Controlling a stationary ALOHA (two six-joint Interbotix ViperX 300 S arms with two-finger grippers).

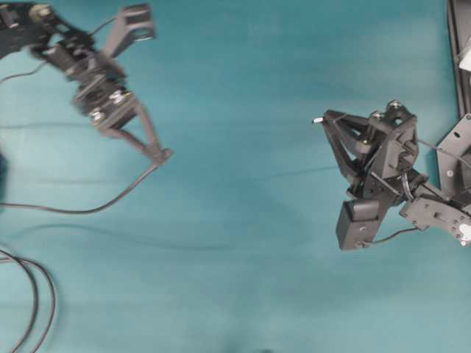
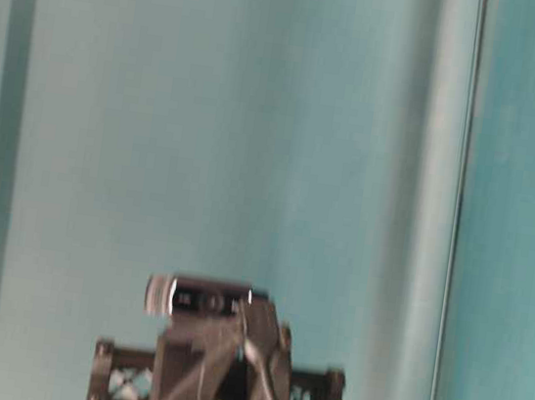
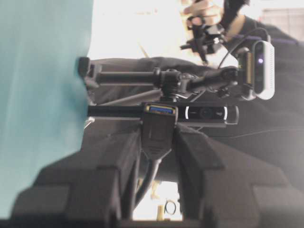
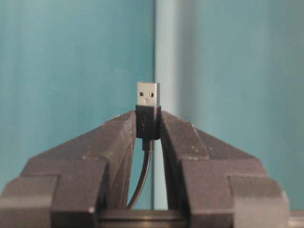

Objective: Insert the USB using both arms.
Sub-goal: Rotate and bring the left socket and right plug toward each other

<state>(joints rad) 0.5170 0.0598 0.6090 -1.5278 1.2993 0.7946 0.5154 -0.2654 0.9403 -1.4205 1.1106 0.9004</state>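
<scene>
At the far left of the overhead view, thick dark looped cables (image 1: 33,305) curve over the teal table surface (image 1: 235,243) near the lower edge. Above them, the black left gripper with long pointed fingers (image 1: 163,154) reaches down and to the right from the upper left corner. Its jaws stand narrowly apart, pinched on the black rounded socket end of a thin cable (image 3: 157,130); in the left wrist view the socket's mouth shows a blue insert and sticks out past the fingertips. The thin dark cable (image 1: 88,206) trails from the fingertips down and leftwards across the table.

Well apart, to the right of the middle, the black right gripper with lattice-like wrist housing (image 1: 321,119) points leftwards. Its jaws are also closed to a narrow gap, clamped on the short black body of the USB plug with a silver-white metal tip (image 4: 147,95). In the right wrist view the metal tip stands clear beyond the fingertips (image 4: 168,123), and its thin dark grey cable (image 4: 141,183) runs back between the fingers. In the overhead view the tip shows as a tiny pale speck facing the left gripper.
</scene>
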